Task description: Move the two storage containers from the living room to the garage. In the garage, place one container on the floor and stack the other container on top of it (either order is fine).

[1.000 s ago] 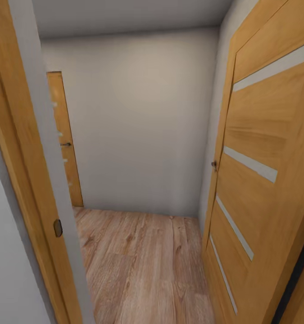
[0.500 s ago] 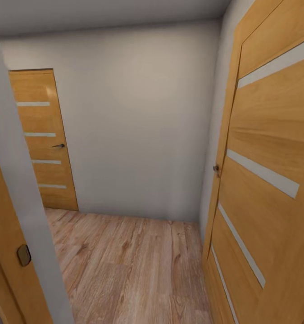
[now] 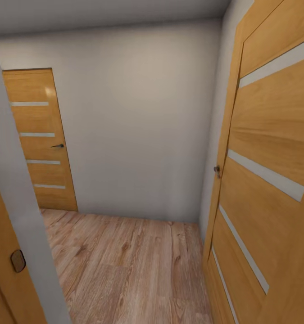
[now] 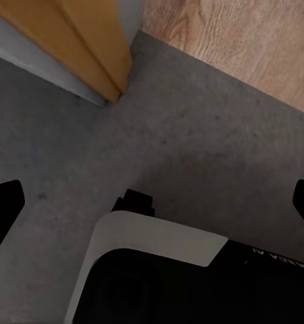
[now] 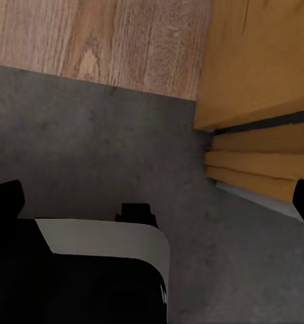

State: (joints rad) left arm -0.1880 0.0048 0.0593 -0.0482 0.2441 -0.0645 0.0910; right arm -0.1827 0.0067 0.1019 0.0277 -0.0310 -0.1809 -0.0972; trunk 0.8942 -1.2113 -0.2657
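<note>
Two floor surfaces meet under us: in the left wrist view the dark grey concrete floor (image 4: pixel 192 155) runs up to a strip of light wood-plank floor (image 4: pixel 246 40), and the right wrist view has the same grey floor (image 5: pixel 91 135) bordered by planks. Our left pincer (image 4: pixel 152 209) hangs above the concrete with its two dark fingertips (image 4: pixel 3 202) spread to opposite edges of the picture, wide apart and with nothing between them; our right pincer (image 5: pixel 152 209) is likewise spread and bare, one fingertip (image 5: pixel 7 196) at each side. A pale, black-topped part of our own body (image 4: pixel 152 250) sits below each pincer. Beside the left pincer stands the foot of an orange-wood door frame (image 4: pixel 91 47); beside the right one, the lower corner of an orange-wood door (image 5: pixel 260 61). From the head view we face a small hallway with plank flooring (image 3: pixel 133 265), a plain pale wall (image 3: pixel 138 121), a closed slatted door (image 3: pixel 39 144) on the far left, and an open slatted door (image 3: pixel 264 180) near our right
</note>
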